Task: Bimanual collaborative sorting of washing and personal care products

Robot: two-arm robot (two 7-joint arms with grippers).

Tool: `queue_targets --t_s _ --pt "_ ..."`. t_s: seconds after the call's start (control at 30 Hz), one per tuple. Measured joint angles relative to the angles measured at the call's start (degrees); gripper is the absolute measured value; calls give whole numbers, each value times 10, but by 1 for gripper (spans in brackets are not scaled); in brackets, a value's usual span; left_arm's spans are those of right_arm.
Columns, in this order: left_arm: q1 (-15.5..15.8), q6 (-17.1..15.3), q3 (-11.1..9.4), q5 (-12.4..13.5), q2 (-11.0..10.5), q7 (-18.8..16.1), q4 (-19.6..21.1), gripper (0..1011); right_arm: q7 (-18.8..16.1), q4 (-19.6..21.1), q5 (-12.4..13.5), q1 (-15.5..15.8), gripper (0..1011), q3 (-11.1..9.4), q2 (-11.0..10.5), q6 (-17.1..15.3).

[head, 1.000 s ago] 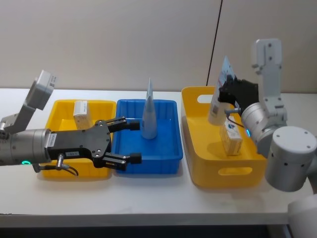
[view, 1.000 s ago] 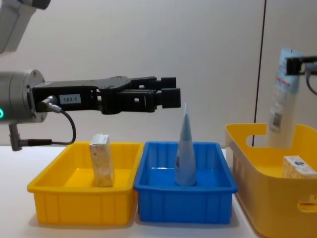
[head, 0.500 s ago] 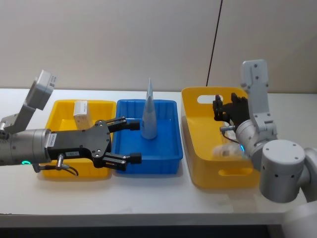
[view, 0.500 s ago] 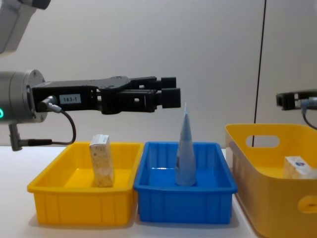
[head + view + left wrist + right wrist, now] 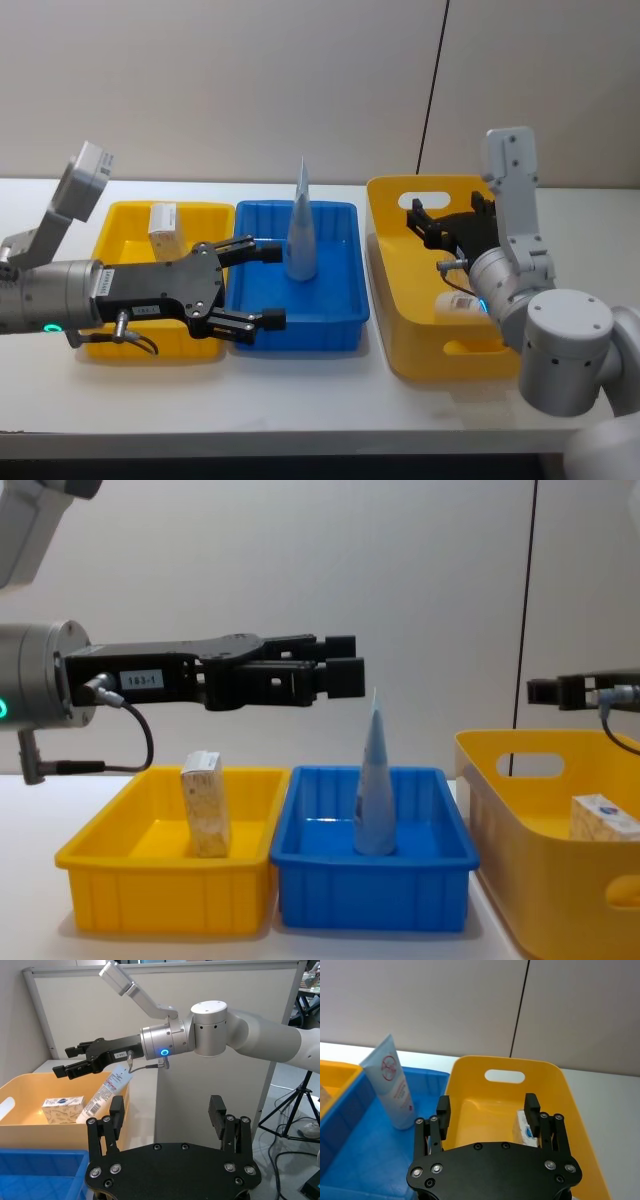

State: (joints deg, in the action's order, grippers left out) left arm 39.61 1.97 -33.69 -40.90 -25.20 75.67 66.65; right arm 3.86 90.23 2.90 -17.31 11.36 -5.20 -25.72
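With its fingers spread and nothing between them, your left gripper (image 5: 243, 282) hangs over the blue bin (image 5: 343, 322), near its front edge. The pale tube (image 5: 301, 230) stands upright at that bin's middle. Your right gripper (image 5: 432, 224), also spread and empty, is over the far half of the large yellow tub (image 5: 440, 352). Draw it back toward the tub's near side, then lower it onto the white tube (image 5: 104, 1095) leaning beside the small box (image 5: 62, 1108), clear of the tub wall.
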Motion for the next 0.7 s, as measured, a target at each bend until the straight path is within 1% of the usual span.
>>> queue_targets --t_s 0.1,0.13,0.17,0.2,0.3,0.43,0.47,0.53,0.7 --pt "0 0 0 0 0 0 0 1002 -6 5 4 2 914 -1 1 1" --pt "0 0 0 0 0 0 0 1002 -11 9 7 3 966 -1 2 2" --pt "0 0 0 0 0 0 0 1002 -14 12 8 4 966 -1 1 2" --pt "0 0 0 0 0 0 0 1002 -17 14 10 5 994 -1 1 3" --pt "0 0 0 0 0 0 0 1002 -32 22 16 8 1000 -2 -1 3" --pt "0 0 0 0 0 0 0 1002 -57 37 27 14 1000 -2 -8 4" --pt "0 0 0 0 0 0 0 1002 -57 37 27 14 1000 -2 -8 4" --pt "0 0 0 0 0 0 0 1002 -77 47 34 18 1000 -2 -16 4" --pt "0 0 0 0 0 0 0 1001 -101 61 43 23 1000 -2 -26 4"
